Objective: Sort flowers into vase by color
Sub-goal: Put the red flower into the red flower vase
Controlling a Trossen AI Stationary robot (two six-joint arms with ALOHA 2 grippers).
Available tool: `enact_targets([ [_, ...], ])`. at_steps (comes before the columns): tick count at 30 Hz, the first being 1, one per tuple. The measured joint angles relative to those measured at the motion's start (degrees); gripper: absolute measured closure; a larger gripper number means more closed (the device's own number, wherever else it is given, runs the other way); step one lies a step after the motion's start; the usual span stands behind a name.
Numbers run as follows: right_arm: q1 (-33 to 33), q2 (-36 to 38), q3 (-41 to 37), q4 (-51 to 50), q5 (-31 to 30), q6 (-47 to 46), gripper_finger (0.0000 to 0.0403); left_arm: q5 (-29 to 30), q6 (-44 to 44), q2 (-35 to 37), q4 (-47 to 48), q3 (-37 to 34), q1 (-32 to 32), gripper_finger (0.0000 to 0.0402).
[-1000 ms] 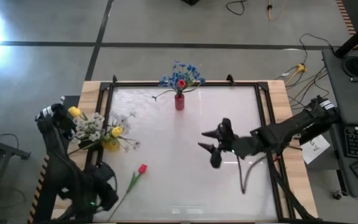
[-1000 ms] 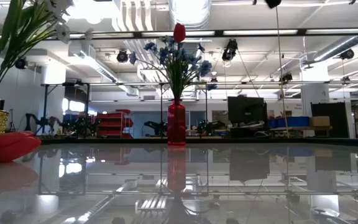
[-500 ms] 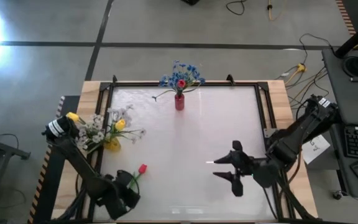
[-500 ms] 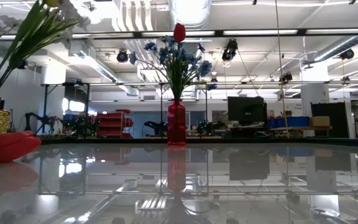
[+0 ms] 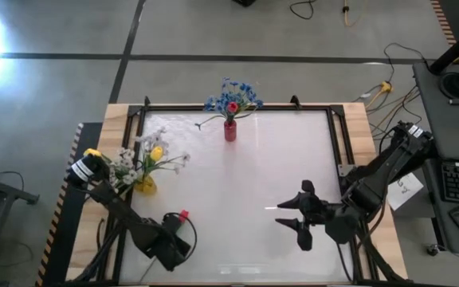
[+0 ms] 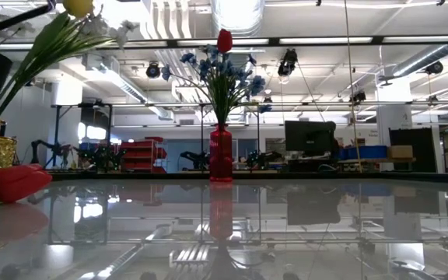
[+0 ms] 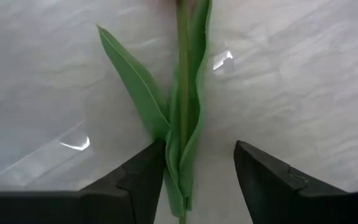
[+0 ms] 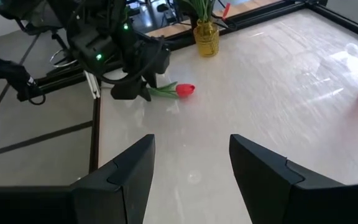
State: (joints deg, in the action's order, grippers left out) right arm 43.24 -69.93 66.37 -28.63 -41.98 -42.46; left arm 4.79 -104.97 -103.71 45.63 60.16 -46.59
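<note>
Gold vase (image 5: pixel 143 185) at left side of table, holding yellow tulips (image 5: pixel 156 153) and white sprays (image 5: pixel 123 165). Left gripper (image 5: pixel 175 237) at lower left, down over red tulip (image 5: pixel 183 215) lying flat on white table (image 5: pixel 261 167); fingers (image 7: pixel 143 175) spread wide either side of green stem (image 7: pixel 183 93), not clamping it. Red vase (image 5: pixel 229 130) at upper centre near back edge, holding blue blossoms (image 5: pixel 241 92) and one red tulip. Right gripper (image 5: pixel 300 216) at lower right, fingers (image 8: pixel 124 171) released, holding nothing, well apart from flowers.
</note>
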Motion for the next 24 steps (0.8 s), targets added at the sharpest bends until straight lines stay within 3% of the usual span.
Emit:
enact_targets([
  [6,0.0,0.0,0.0,-0.3,0.0,1.0,0.0204,-1.8,-0.4,1.2,1.3,-1.1,0.6,0.0273],
  [12,-0.4,0.0,0.0,0.0,0.0,2.6,0.0204,-2.7,-2.1,2.8,-0.2,-4.4,0.7,0.038],
  [16,-0.4,0.3,2.1,-1.0,1.7,2.7,0.0204,-0.8,-2.0,5.6,-0.4,-4.5,0.6,0.0389],
  [21,-0.4,1.0,3.7,-2.3,6.5,3.3,0.0204,18.4,1.4,12.9,-0.8,0.2,0.3,0.0399],
  [24,-0.4,0.3,2.8,-2.4,7.5,3.4,0.0204,33.7,10.8,16.0,-3.5,3.3,0.2,0.04],
])
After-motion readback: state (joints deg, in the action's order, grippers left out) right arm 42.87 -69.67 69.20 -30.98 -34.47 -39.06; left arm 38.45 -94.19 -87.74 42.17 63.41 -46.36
